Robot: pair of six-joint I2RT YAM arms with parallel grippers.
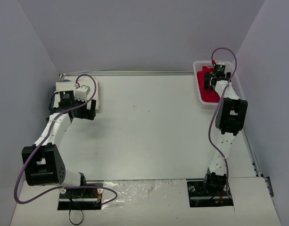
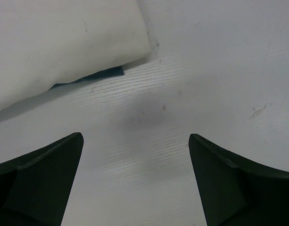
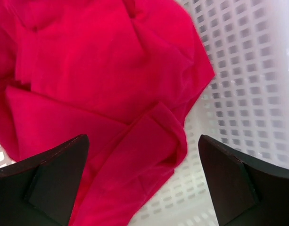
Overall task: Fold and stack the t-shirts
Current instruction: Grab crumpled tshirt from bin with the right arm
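Only the left wrist view showed the left gripper (image 2: pixel 136 139) plainly: its fingers stood spread wide, holding nothing, above bare table (image 2: pixel 205 70). The folded white t-shirt (image 2: pixel 64 42) lay flat toward 11 o'clock of them, clear of both. A dark strip peeped from under that shirt's edge; what it was could not be made out. From the top camera the left arm (image 1: pixel 54 127) bent from its base toward 10 o'clock of the table, its wrist covering much of the white t-shirt. The right arm (image 1: pixel 229 113) reached to 2 o'clock, its wrist over the mesh basket (image 1: pixel 197 84), its fingers visible there. The right wrist view showed the right gripper (image 3: pixel 143 139) likewise spread and empty over the crumpled red t-shirt (image 3: pixel 97 61), which lay in the basket, cut off at the picture's left and top edges
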